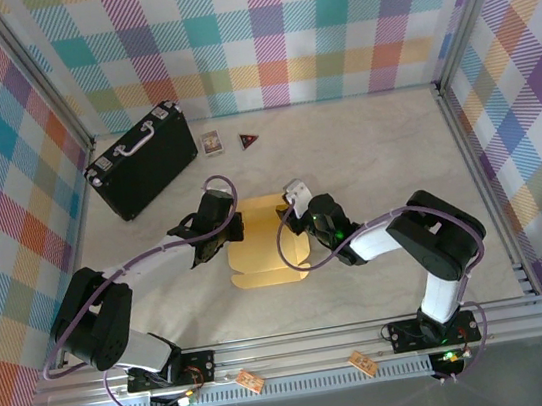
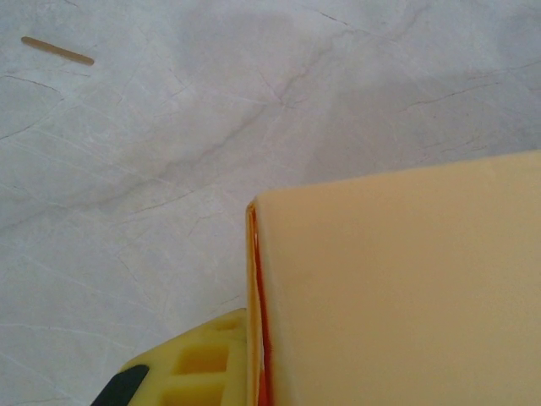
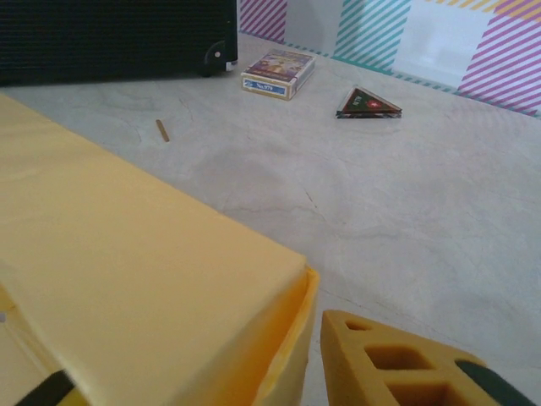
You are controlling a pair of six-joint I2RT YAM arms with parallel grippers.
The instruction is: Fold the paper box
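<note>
The paper box point(image 1: 264, 242) lies between the arms; it is probably light, thin cardboard that creases easily, so hold the walls. The left gripper point(image 1: 229, 231) seems clamped on its left wall. The right gripper point(image 1: 296, 218) fingers stand apart around a corner.

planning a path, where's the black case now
In the top view the black case sits far back on the left, just left of the small card pack, beyond the paper box.

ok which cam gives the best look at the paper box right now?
Top external: nearly the whole outline of the paper box is visible there, lying on the table. Left wrist gets one panel and a corner, very close up. Right wrist gets a folded panel and its open corner, with the rest cut off.
</note>
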